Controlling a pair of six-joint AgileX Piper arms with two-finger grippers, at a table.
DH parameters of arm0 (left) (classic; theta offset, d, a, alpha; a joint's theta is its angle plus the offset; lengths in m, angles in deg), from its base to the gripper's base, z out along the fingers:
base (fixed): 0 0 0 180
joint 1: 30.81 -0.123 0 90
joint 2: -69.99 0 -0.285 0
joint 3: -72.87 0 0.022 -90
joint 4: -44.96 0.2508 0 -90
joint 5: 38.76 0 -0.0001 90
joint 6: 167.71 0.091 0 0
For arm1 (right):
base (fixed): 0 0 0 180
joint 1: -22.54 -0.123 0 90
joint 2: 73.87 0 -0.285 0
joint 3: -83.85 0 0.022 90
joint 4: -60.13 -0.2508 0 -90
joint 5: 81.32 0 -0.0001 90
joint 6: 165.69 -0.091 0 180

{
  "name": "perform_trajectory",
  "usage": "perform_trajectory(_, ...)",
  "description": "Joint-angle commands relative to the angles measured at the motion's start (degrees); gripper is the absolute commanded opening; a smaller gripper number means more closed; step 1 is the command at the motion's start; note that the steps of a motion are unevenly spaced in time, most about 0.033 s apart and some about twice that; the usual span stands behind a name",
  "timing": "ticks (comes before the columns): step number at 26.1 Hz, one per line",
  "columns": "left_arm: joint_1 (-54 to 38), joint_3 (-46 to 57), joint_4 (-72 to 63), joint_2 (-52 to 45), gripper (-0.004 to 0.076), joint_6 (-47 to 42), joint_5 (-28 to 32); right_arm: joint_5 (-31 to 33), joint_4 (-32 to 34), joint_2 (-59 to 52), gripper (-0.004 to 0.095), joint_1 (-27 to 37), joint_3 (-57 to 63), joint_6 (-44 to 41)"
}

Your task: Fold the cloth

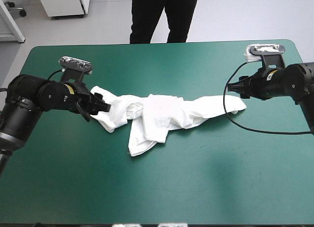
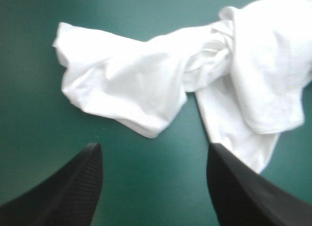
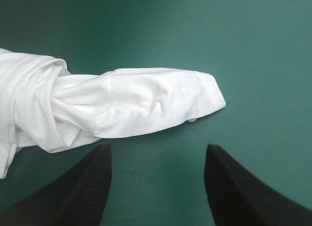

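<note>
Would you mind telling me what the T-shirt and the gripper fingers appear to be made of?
T-shirt: soft matte white knit, likely cotton; it wrinkles and twists limply. Fingers: black, probably moulded plastic or rubber; a fine ribbed texture shows.

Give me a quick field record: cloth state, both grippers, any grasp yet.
cloth: T-shirt, crumpled and twisted in a strip across the table's middle, not yet folded
left gripper: fingers open, at the T-shirt's left end, nothing between them
right gripper: fingers open, just short of the T-shirt's right end, nothing between them
surface: teal-green table
</note>
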Motion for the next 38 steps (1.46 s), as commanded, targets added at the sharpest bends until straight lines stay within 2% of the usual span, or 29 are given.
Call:
perform_trajectory(1,1.14,-1.59,-5.65,0.23,0.044,1.67,0.72,-2.12,1.95,-1.69,0.0536,0.32,-1.85,-1.22)
perform_trajectory(5,6.16,-1.59,-2.47,3.55,0.044,1.7,-1.03,-2.22,3.67,-1.69,0.0536,0.32,-1.85,-1.35)
perform_trajectory(10,13.37,-1.59,2.57,8.82,0.044,-0.66,0.09,-2.11,4.5,-1.69,0.0536,0.32,-1.85,-1.62)
perform_trajectory(18,17.95,0.05,3.41,15.92,0.044,-1.41,-0.66,-1.99,5.39,-1.69,0.0536,0.32,-1.85,-1.62)
perform_trajectory(30,20.7,14.64,0.8,16.17,0.044,-3.1,8.01,-1.9,7.21,-1.69,0.053,0.32,-1.85,-2.92)
perform_trajectory(33,20.7,18.66,0.36,16.84,0.044,-2.86,14.22,-1.9,6.97,-1.69,0.047,0.32,-1.85,-3.1)
perform_trajectory(36,20.7,18.8,1.44,19.07,0.044,-1.88,16.55,-1.9,6.72,-1.69,0.0439,0.32,-1.85,-3.22)
perform_trajectory(37,20.7,18.8,1.66,20.78,0.0428,-1.41,16.99,-1.9,6.72,-1.69,0.0439,0.32,-1.85,-3.59)
perform_trajectory(38,20.7,18.8,1.66,22.25,0.0383,-1.75,16.86,-1.9,6.72,-1.61,0.0439,0.32,-1.85,-3.59)
